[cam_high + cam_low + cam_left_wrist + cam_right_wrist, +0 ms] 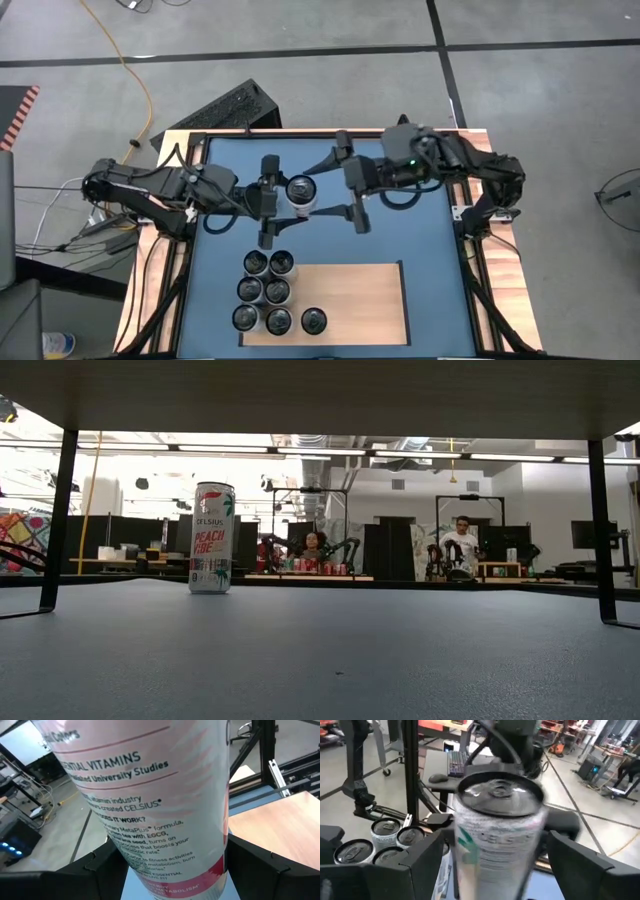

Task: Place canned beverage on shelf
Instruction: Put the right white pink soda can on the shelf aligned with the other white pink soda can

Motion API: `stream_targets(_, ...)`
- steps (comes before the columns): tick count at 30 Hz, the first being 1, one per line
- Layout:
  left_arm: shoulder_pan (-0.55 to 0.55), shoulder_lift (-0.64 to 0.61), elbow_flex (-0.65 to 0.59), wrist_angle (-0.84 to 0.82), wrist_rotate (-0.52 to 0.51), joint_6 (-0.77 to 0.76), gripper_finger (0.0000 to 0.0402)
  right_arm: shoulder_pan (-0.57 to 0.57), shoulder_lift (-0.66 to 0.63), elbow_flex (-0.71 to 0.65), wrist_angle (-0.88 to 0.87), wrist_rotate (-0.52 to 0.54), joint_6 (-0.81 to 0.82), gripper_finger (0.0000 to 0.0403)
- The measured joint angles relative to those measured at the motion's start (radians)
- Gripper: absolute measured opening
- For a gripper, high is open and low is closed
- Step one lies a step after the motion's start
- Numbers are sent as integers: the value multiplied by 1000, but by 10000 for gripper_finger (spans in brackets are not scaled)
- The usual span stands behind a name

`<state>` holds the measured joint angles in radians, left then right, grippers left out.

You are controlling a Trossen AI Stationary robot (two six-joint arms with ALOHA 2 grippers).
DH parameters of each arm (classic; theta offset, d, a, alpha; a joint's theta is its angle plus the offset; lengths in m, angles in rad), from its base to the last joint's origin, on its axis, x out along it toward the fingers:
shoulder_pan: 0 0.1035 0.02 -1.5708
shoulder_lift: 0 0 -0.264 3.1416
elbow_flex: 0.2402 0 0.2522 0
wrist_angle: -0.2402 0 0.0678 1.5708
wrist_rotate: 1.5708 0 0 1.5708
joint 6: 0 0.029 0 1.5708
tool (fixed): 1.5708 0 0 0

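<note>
Closest to your left wrist camera is the Celsius can [165, 805], filling the view, with the left gripper's [268, 200] dark fingers [92, 870] clamped on either side of it. From above, you see that can [300, 191] upright over the blue table surface [430, 240], between the two grippers and apart from the shelf [360, 300]. The right gripper [357, 190] faces the can from the other side with its fingers [415, 865] spread wide, flanking it without closing. The pale wooden shelf lies near the table's front edge, and seven cans [268, 292] stand clustered at its left end. In the low view, a Celsius Peach Vibe can [211, 538] stands on the table.
</note>
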<state>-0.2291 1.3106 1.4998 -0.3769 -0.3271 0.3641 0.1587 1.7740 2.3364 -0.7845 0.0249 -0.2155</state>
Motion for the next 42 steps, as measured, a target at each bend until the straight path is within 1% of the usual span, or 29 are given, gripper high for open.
stream_targets(3, 0, 0, 0, 12, -1, 3, 272, -4, 9, -4, 17, -14, -32, 333)
stream_targets(8, -3, 0, 0, 31, -3, 10, 272, -26, 12, -2, 44, -72, -56, 333)
stream_targets(12, -6, -2, 0, 38, -25, 32, 272, -46, 15, -3, 94, -131, -51, 333)
stream_targets(20, -6, -2, 0, 52, -40, 62, 272, -65, 30, -2, 153, -134, -63, 327)
stream_targets(23, -6, -2, 0, 69, -53, 74, 272, -67, 32, -3, 145, -134, -61, 310)
stream_targets(26, -5, -2, 0, 80, -55, 76, 272, -68, 38, -2, 149, -134, -62, 284)
stream_targets(33, -5, -3, 0, 81, -52, 85, 272, -68, 45, -2, 167, -133, -55, 200)
stream_targets(39, -6, -3, 0, 72, -53, 81, 272, -54, 44, -2, 167, -127, -63, 197)
stream_targets(42, -10, -3, 0, 78, -47, 76, 272, -36, 23, -4, 154, -114, -80, 197)
